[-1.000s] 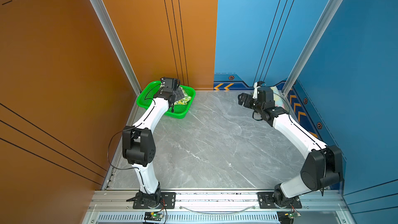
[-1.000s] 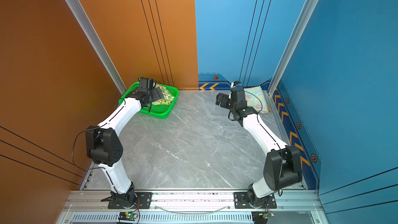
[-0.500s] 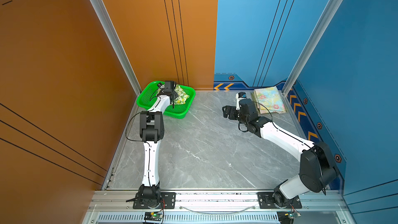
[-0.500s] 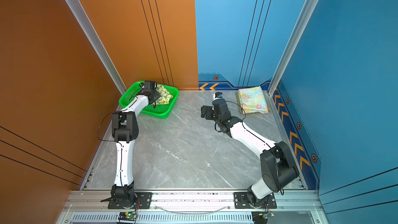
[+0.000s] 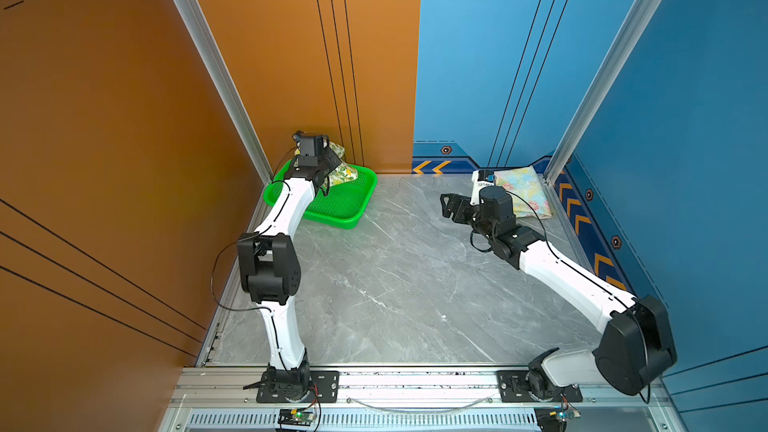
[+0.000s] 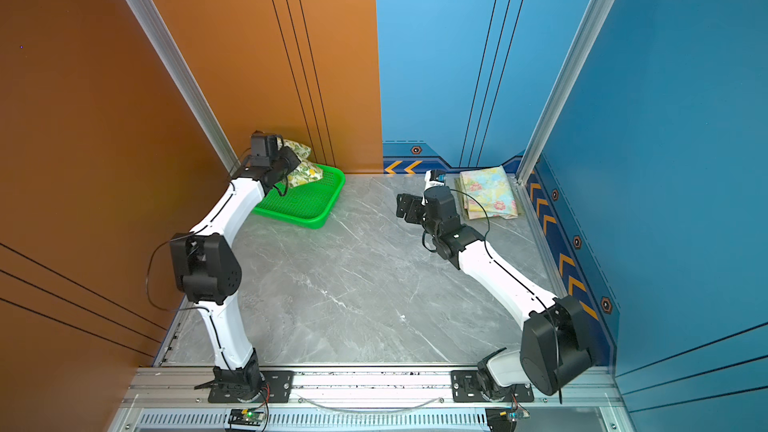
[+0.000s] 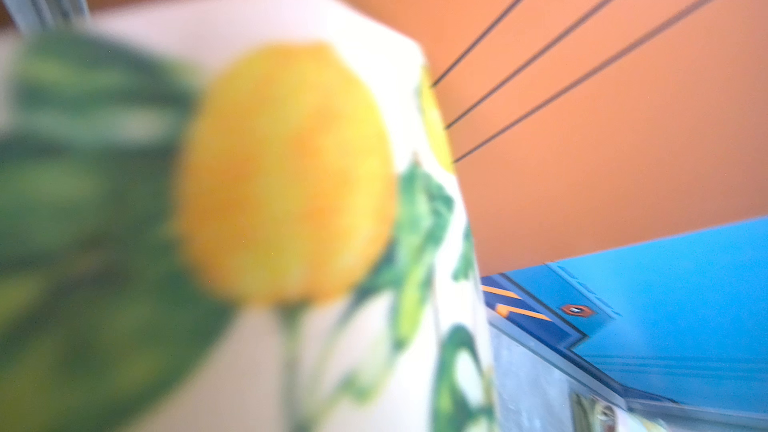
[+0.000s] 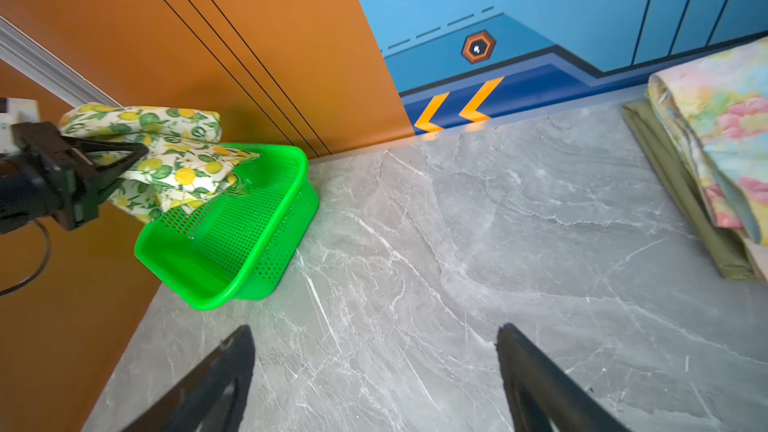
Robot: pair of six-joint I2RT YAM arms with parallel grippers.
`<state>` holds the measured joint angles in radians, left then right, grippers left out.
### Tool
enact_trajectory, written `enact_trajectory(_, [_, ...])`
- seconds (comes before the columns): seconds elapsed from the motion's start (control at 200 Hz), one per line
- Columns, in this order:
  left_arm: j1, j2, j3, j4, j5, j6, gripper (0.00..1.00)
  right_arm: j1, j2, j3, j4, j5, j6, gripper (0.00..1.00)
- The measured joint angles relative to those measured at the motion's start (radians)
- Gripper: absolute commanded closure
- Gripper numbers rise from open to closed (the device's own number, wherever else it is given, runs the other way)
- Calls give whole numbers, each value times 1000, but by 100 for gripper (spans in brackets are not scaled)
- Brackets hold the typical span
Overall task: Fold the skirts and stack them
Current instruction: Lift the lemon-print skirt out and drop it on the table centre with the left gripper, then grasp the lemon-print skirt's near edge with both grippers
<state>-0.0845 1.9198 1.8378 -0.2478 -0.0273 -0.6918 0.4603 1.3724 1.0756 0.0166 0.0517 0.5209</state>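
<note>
Basket [image 5: 332, 220] sits back left; stacked skirts [image 5: 525, 189] lie back right.

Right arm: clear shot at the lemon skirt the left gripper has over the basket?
Probably yes. The right gripper is open and faces the lemon skirt across bare table; nothing stands between. The left gripper is shut on it over the basket, though the stretch looks long.

The lemon skirt [image 7: 286, 176] (a close blur) fills the left wrist view; the floral skirt [image 8: 723, 118] is cropped.

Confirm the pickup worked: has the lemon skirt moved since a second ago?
Yes. The lemon skirt has risen mostly out of the green basket, pinched in the left gripper.
</note>
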Motion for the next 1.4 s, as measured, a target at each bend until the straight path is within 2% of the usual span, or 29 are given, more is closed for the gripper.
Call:
enact_trajectory(0.16, [-104, -209, -20, 24, 65, 41, 100, -10, -156, -44, -34, 38, 1, 9])
enact_trajectory(0.36, [-347, -386, -140, 58, 135, 52, 100, -45, -367, -88, -156, 112, 5, 8])
enact_trajectory(0.375, [-366, -395, -157, 66, 142, 48, 95, -49, -381, -89, -168, 115, 5, 8])
enact_trajectory(0.421, [-418, -414, -212, 77, 166, 40, 50, -58, -419, -89, -207, 128, 8, 6])
enact_trajectory(0.441, [-439, -419, -239, 84, 175, 37, 39, -63, -438, -89, -228, 134, 8, 5])
enact_trajectory(0.561, [-495, -414, -407, 53, 202, 1, 15, -74, -511, -87, -362, 132, 6, 1])
enact_trajectory(0.586, [-496, -409, -449, 35, 201, -9, 7, -74, -518, -85, -392, 128, 3, 1])
enact_trajectory(0.631, [-493, -402, -520, 5, 194, -19, 0, -75, -521, -84, -448, 112, 1, 1])
enact_trajectory(0.816, [-509, -438, -725, -125, 130, -55, 2, -52, -511, -116, -620, 37, -1, 4])
enact_trajectory(1.031, [-596, -704, -835, -200, 43, -66, 2, 7, -463, -217, -700, -3, 1, 7])
enact_trajectory(1.126, [-604, -770, -870, -216, 10, -66, 2, 31, -432, -266, -706, -3, 13, 9])
enact_trajectory(1.402, [-641, -750, -948, -258, -46, -61, 2, 83, -379, -428, -661, -37, 137, 20])
